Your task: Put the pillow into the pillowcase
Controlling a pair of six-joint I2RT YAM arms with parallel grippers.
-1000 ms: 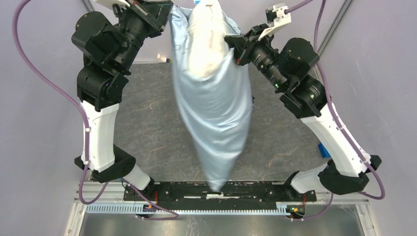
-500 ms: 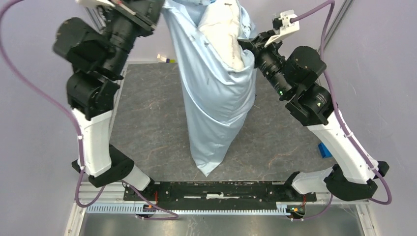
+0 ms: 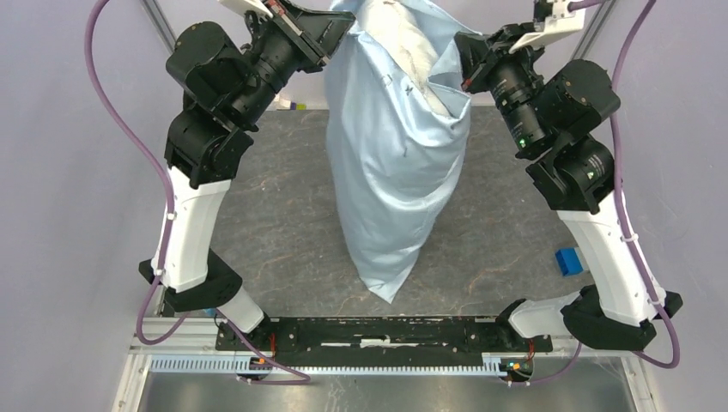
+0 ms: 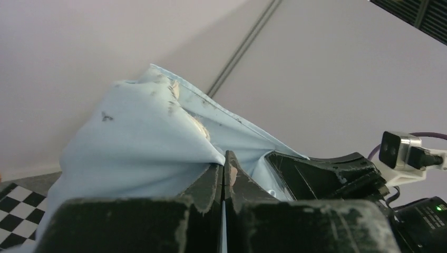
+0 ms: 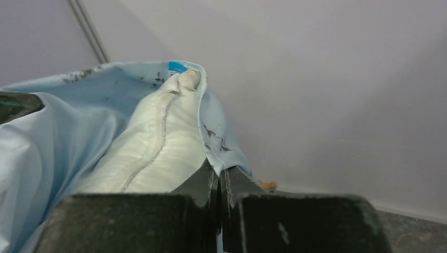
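The light-blue pillowcase (image 3: 391, 163) hangs high above the table between both arms, its bottom corner dangling low near the front. The cream-white pillow (image 3: 408, 47) sits inside it, and only its top shows out of the open mouth. My left gripper (image 3: 336, 33) is shut on the left rim of the pillowcase (image 4: 147, 142), with the cloth pinched between the jaws (image 4: 224, 168). My right gripper (image 3: 464, 62) is shut on the right rim of the pillowcase (image 5: 216, 126), next to the pillow (image 5: 153, 153).
A dark grey mat (image 3: 275, 215) covers the table. A small blue block (image 3: 567, 260) lies at the mat's right edge. A black-and-white checkerboard panel (image 4: 13, 208) shows at the lower left of the left wrist view. Purple walls stand close on both sides.
Both arms swung the hanging pillowcase to the right. The pillow has sunk deeper into the pillowcase, and less of its top shows.
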